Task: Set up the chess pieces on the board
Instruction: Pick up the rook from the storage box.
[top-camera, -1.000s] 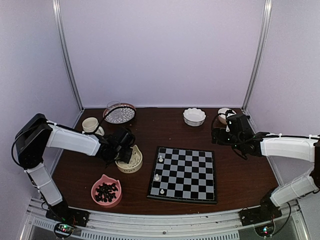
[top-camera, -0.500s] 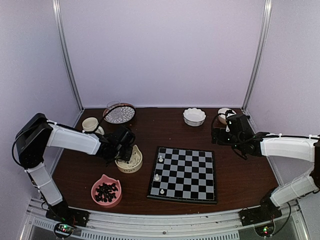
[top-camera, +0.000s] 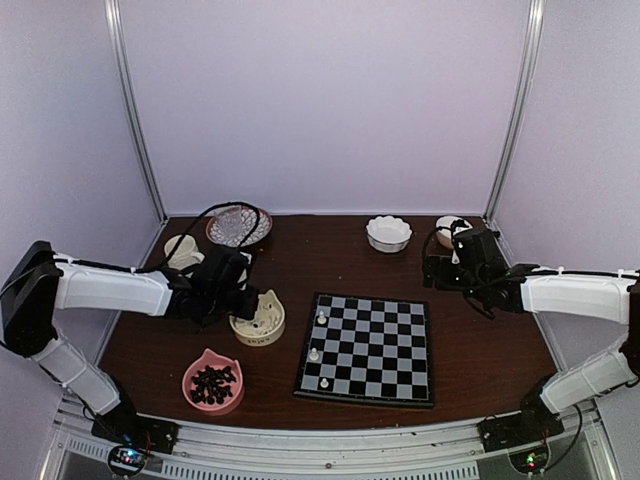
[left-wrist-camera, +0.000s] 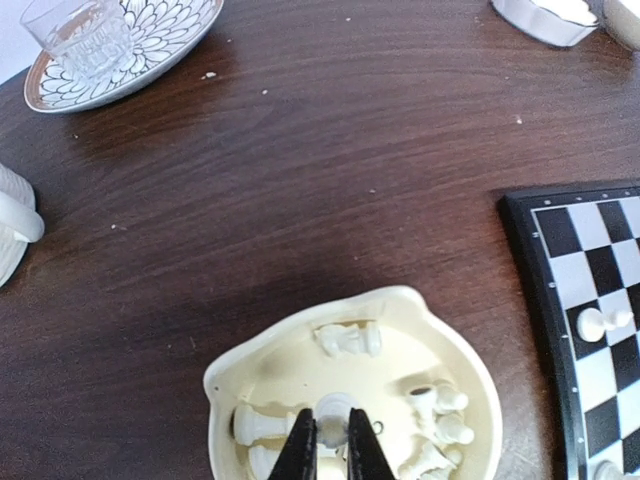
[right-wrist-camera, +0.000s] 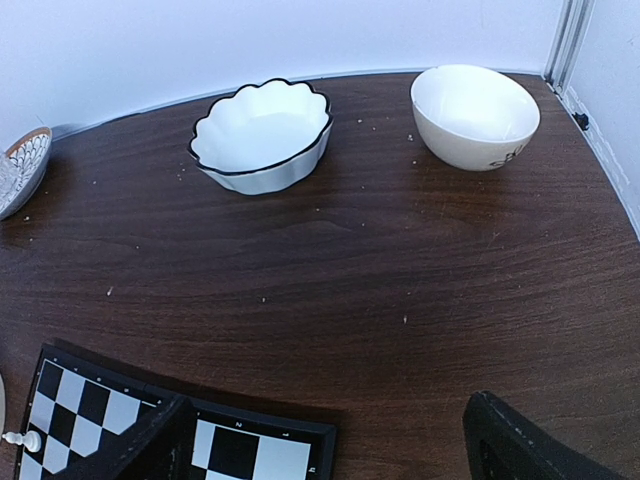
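The board (top-camera: 390, 350) lies right of centre with three white chess pieces (top-camera: 321, 317) standing along its left side. More chess pieces (left-wrist-camera: 348, 340) lie tumbled in a cream bowl (left-wrist-camera: 400, 297) left of the board. My left gripper (left-wrist-camera: 333, 432) is over that bowl, shut on one white chess piece (left-wrist-camera: 333, 418) whose round end shows between the fingertips. In the top view the left gripper (top-camera: 234, 292) is over the back part of the bowl. My right gripper (right-wrist-camera: 325, 440) stands open with nothing in it, above the bare table just past the board's far edge (right-wrist-camera: 250, 455).
A pink bowl of black pieces (top-camera: 212, 382) sits near the front left. At the back are a patterned plate with a glass (top-camera: 238, 225), a mug (top-camera: 182, 250), a scalloped white bowl (right-wrist-camera: 262, 135) and a cream bowl (right-wrist-camera: 475, 115).
The left jaws have closed on a white piece in the cream bowl. The left arm has risen a little. The right arm has not moved.
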